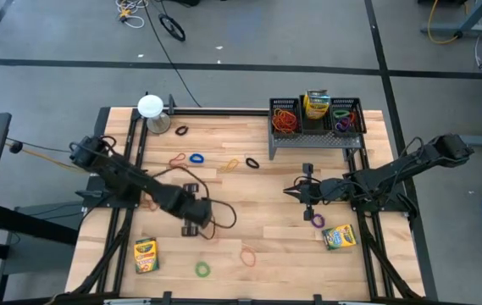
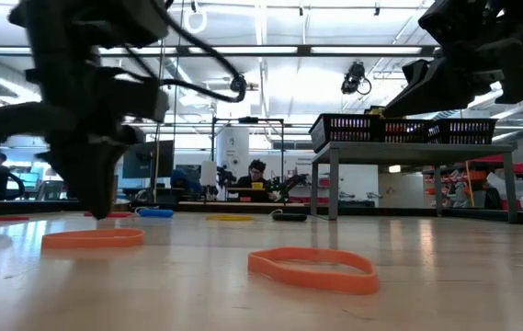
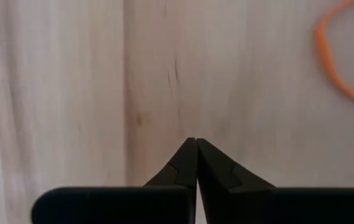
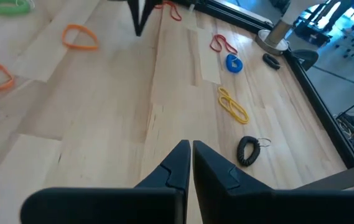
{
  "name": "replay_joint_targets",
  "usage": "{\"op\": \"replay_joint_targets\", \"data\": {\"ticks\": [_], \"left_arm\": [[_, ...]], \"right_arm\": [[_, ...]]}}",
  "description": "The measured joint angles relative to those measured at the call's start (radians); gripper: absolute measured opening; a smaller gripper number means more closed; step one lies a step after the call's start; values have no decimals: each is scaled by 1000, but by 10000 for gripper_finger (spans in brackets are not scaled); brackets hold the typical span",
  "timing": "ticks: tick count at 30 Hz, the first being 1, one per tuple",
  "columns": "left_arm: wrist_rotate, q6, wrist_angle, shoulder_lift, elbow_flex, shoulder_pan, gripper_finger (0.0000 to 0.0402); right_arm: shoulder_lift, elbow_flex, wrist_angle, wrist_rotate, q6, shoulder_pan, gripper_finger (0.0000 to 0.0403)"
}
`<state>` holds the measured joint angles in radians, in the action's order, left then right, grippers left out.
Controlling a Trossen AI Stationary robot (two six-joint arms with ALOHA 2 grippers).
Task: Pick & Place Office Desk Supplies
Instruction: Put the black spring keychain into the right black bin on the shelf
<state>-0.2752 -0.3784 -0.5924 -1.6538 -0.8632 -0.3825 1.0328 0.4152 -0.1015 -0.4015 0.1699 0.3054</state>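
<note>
Rubber bands lie loose on the wooden table: blue (image 1: 196, 158), yellow (image 1: 230, 166), black (image 1: 252, 162), purple (image 1: 318, 220), orange (image 1: 249, 253) and green (image 1: 202, 269). Two crayon boxes (image 1: 146, 254) (image 1: 339, 237) lie flat near the front. My left gripper (image 1: 194, 222) points steeply down at bare wood left of centre, shut (image 3: 195, 142), with nothing between its fingers. An orange band (image 3: 338, 56) lies a little way off it. In the low view its tips (image 2: 103, 210) stand close over the table beside an orange band (image 2: 93, 238). My right gripper (image 1: 291, 191) hovers right of centre, shut (image 4: 190, 144) and holding nothing.
A black wire-mesh rack (image 1: 317, 135) stands at the far right on legs and holds bands and a crayon box (image 1: 316, 104). A white round-topped object (image 1: 150, 106) stands at the far left corner, with a black band (image 1: 181, 130) beside it.
</note>
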Motion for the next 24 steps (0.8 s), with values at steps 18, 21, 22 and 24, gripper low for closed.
{"op": "replay_joint_targets", "data": {"ticks": [18,21,22,24], "left_arm": [[-64,140,97,219,24,561,7],[-66,159,85,165,-5,672,13],[-69,166,72,147,-19,704,18],[-72,181,28,109,-49,757,34]], "right_arm": [[0,0,-3,0,0,0,27],[0,0,-5,0,0,0,27],[0,0,-5,0,0,0,27],[0,0,-5,0,0,0,27]]}}
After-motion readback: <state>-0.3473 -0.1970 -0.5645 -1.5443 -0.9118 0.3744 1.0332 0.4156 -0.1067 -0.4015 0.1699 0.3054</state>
